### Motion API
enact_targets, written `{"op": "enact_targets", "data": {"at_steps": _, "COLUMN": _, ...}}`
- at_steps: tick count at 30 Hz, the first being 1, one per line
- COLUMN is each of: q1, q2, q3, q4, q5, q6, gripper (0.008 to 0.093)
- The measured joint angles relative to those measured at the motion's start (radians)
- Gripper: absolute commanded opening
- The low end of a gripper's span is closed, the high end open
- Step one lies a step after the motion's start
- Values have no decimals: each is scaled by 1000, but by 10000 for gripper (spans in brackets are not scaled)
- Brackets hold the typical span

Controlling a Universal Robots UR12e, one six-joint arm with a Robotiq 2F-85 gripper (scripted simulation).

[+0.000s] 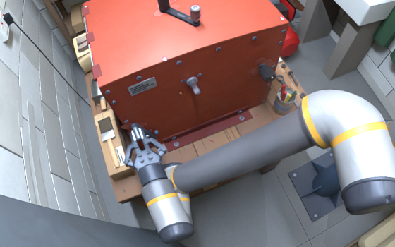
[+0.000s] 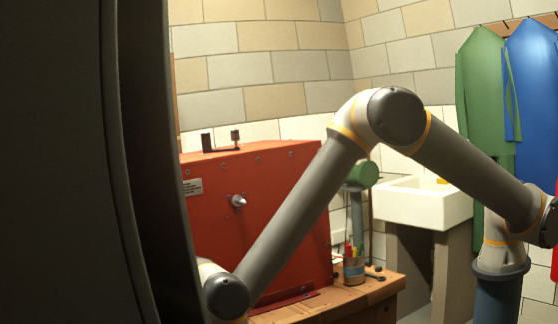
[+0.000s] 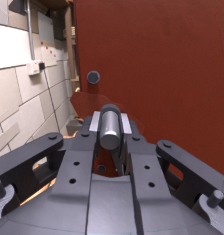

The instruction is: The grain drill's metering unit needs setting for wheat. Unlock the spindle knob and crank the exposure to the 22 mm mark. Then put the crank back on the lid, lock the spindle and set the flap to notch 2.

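Note:
The black crank [image 1: 181, 14] lies on the lid of the red metering box [image 1: 186, 67], its upright grip near the lid's far edge. The flap lever's grey cylindrical handle [image 3: 109, 131] at the box's lower left corner is clamped between the closed fingers of my gripper [image 1: 139, 136] [image 3: 109, 128]. The lever's red plate [image 3: 106, 101] sits against the box's front face behind the handle. The silver spindle knob [image 1: 193, 84] [image 2: 238, 201] sticks out of the middle of the front face, up and right of my gripper. My wrist is hidden behind a dark post in the second side camera.
The wooden workbench [image 1: 204, 148] carries the box, with a brush and hand tools [image 1: 108, 132] on its left strip beside my gripper. A cup of pens [image 1: 284, 98] and wrenches lie at the right end. A tiled wall runs close on the left.

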Motion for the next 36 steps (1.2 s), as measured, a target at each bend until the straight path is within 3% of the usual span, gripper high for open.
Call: {"op": "enact_targets", "data": {"at_steps": 36, "q1": -3, "q2": -14, "q3": 28, "q4": -14, "q5": 3, "q6": 77, "gripper": 80}}
